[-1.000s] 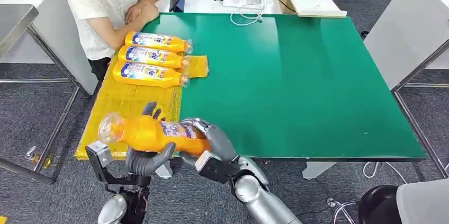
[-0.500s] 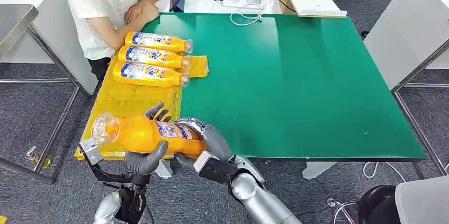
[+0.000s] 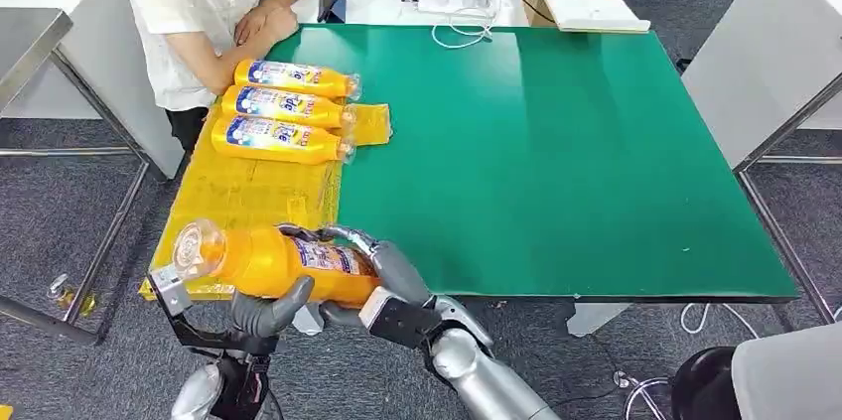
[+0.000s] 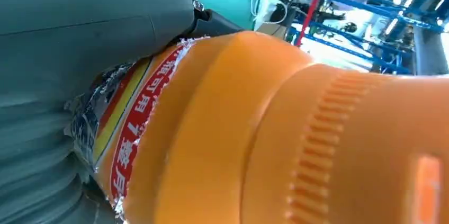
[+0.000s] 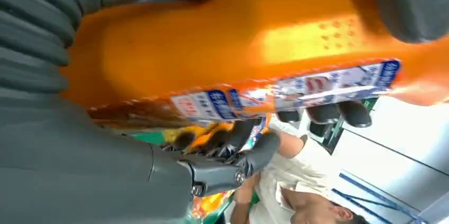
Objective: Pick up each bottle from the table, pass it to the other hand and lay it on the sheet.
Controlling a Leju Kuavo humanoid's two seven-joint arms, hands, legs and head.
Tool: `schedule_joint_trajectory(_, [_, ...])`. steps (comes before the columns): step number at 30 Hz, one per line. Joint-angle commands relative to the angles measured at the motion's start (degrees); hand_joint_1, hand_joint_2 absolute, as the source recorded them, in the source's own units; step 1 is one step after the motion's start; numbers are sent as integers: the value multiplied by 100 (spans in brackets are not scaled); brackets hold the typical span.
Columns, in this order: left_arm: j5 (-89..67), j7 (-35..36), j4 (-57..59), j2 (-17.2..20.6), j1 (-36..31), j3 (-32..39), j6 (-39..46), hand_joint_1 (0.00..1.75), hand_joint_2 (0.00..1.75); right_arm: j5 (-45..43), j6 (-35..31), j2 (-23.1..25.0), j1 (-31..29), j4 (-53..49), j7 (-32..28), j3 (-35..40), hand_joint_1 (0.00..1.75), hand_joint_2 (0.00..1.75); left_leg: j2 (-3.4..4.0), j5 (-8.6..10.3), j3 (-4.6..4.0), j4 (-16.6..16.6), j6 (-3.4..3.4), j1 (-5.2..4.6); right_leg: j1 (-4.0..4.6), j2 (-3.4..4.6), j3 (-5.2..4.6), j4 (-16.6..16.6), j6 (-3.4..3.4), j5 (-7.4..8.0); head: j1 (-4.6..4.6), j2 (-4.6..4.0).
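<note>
Green table (image 3: 556,162) ahead, yellow sheet (image 3: 238,197) along left edge carrying three orange bottles (image 3: 283,107) at far end. Near edge: fourth bottle (image 3: 273,261) gripped by left hand (image 3: 263,311), right hand (image 3: 382,276) letting go; fingers largely hidden behind it. Person (image 3: 199,13) far left, head cut off.

You've got three bottles (image 3: 283,108) lying side by side on the far end of the sheet (image 3: 248,192), which covers the desk's (image 3: 556,152) left edge. A fourth bottle (image 3: 273,261) sits crosswise over the sheet's near end, left robot hand (image 3: 266,309) under it, right robot hand (image 3: 382,276) at its right. A person (image 3: 204,13) sits behind the far-left corner.
</note>
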Motion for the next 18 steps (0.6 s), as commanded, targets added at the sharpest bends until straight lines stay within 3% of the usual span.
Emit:
schedule_joint_trajectory(1, [-152, 78, 430, 16, -460, -110, 221, 175, 175, 158, -217, -62, -73, -239, -15, 232, 0, 0, -7, 0, 9, -2, -3, -2, -1, -13, 10, 2, -7, -5, 0, 0])
schedule_joint_trajectory(2, [-313, 47, 485, 85, -554, -84, 357, 175, 175, 427, -644, -128, 40, -473, -197, 223, 0, 0, -10, -1, 15, -4, -4, -2, 0, -18, 17, 0, -9, -7, 0, 0])
schedule_joint_trajectory(5, [-333, 38, 536, 141, -619, 27, 395, 175, 175, 428, -650, -168, 119, -584, -187, 214, 0, 0, -12, 2, 10, -5, -3, -1, 0, -17, 12, -3, -6, -4, 0, 0])
schedule_joint_trajectory(8, [-1515, -283, 532, 334, -713, 290, 1311, 175, 175, 826, -1387, -404, 648, -1320, -540, 47, 0, 0, -8, -1, 24, -11, -5, -3, -2, -16, 24, -5, -10, -7, -4, 0])
schedule_joint_trajectory(11, [-2126, -282, 351, 489, -577, 733, 1674, 175, 175, 1038, -1617, -691, 1287, -2027, -621, -199, 0, 0, -36, 3, 29, -19, -5, 0, 2, -46, 35, -14, -11, -13, 2, 0])
schedule_joint_trajectory(14, [-4048, -564, 146, 479, -400, 1059, 3157, 175, 175, 1073, -1825, -650, 1850, -2526, -690, -677, 0, 0, -18, -4, 34, -16, -5, -2, 0, -26, 34, -12, -11, -13, -4, 0])
schedule_joint_trajectory(18, [-5626, -356, 49, 529, -261, 1351, 3969, 175, 175, 1055, -1972, -718, 2383, -3142, -681, -936, 0, 0, -34, -10, 25, -7, -7, 0, 2, -40, 30, -5, -13, -25, 4, 0])
